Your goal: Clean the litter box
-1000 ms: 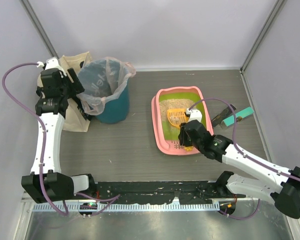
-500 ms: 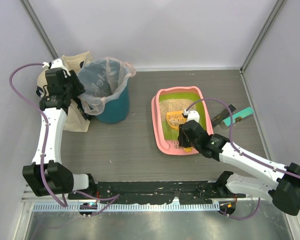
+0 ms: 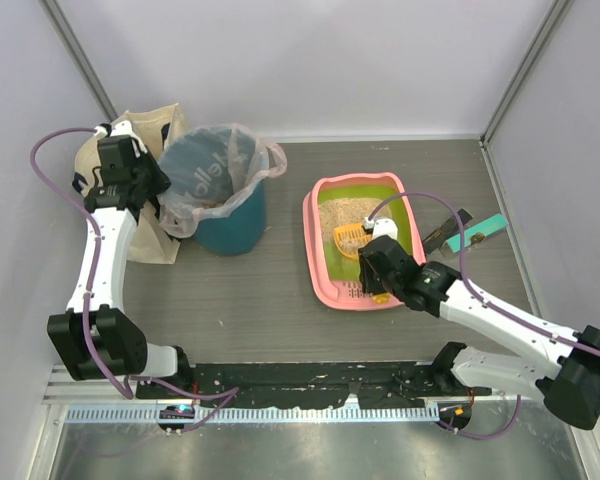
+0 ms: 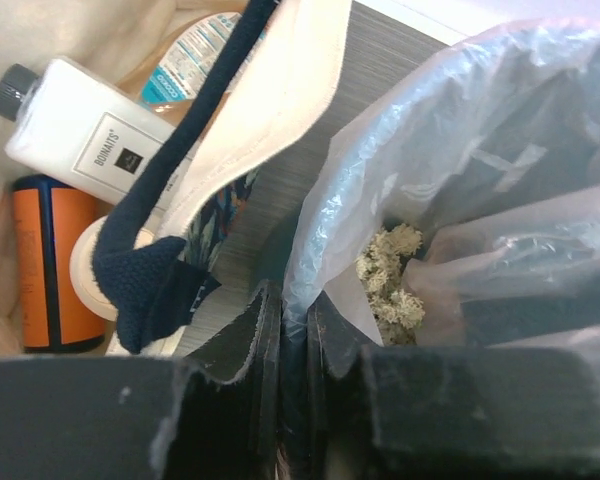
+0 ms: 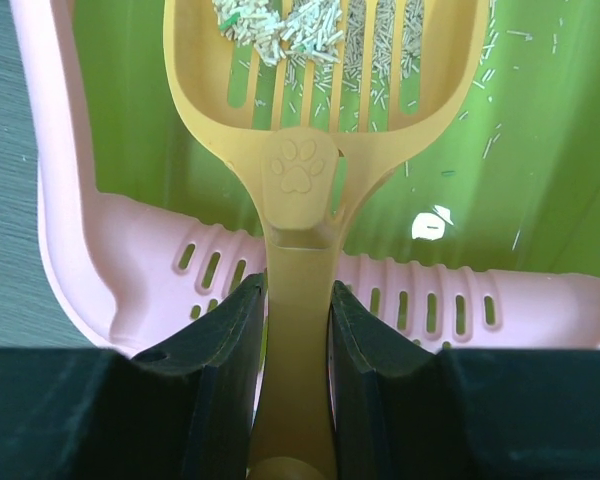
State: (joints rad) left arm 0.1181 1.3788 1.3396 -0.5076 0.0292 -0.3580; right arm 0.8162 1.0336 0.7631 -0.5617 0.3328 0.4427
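Our right pincer (image 5: pixel 298 300) is clamped tight on the handle of the orange scoop (image 5: pixel 298 170), a jaw pressing on either side of it, just over the near, slotted end of the litter box (image 3: pixel 311 240). Our left pincer (image 4: pixel 292 315), well to the left of the litter box, has its jaws all but together. A fold of the clear bag (image 4: pixel 460 120) seems to be nipped between them, though we find the film hard to read at that spot.

We see the litter box lying on the dark table (image 3: pixel 270 290), its beige litter heaped toward the far end and its green floor bare nearer us. Left of the litter box stands the teal bin (image 3: pixel 225 228) lined with the clear bag, and farther left a canvas tote (image 3: pixel 143 245) holding bottles (image 4: pixel 90 135). The scoop's slotted head sits over the litter box's green floor with some litter on it. Pale clumps (image 4: pixel 385 270) lie in the bag.
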